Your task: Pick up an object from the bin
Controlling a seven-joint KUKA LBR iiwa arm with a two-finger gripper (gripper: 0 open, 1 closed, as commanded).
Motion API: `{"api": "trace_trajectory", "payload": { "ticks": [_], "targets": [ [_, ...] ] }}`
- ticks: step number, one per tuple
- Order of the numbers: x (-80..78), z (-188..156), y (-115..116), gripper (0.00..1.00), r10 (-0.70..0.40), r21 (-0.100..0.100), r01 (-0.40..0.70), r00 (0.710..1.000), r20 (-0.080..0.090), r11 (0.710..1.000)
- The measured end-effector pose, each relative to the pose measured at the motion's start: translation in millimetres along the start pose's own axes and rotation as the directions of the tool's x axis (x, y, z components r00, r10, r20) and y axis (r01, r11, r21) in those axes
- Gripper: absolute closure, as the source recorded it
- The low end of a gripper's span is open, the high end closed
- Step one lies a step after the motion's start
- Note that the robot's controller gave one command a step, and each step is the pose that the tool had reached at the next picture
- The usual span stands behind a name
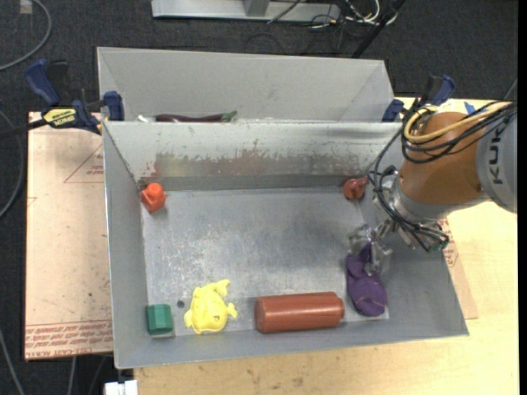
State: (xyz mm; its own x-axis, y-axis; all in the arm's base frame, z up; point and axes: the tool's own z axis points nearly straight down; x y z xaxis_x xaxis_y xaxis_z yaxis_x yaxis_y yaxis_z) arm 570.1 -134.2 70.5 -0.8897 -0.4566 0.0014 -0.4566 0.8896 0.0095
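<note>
Your hand point(372, 252) sits low over the purple toy point(367, 293), near right in the bin point(263, 237). Nothing is lifted yet, and you cannot tell its grip.

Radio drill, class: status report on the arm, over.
End effector low at right side of bin, over purple object's top end. Object lying on the floor. Red cylinder close beside it, clear of arm.

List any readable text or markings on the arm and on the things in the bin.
"KU": black letters on the arm's pale link, turned sideways; the rest of the word is cut off at the picture's edge.
No readable marks on the green block, yellow toy, red cylinder, purple toy, orange piece or reddish piece.
</note>
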Motion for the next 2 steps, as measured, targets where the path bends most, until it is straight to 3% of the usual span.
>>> {"api": "trace_trajectory", "payload": {
  "ticks": [1, 2],
  "targets": [
    [0.0, 0, 0, 1.00, 0.000, 0.000, 0.000, 1.000, 0.000, 1.000],
    [-11.2, -168, 2, 1.00, 0.038, 0.005, -0.038, 0.999, 0.008, 0.999]
  ]
}}
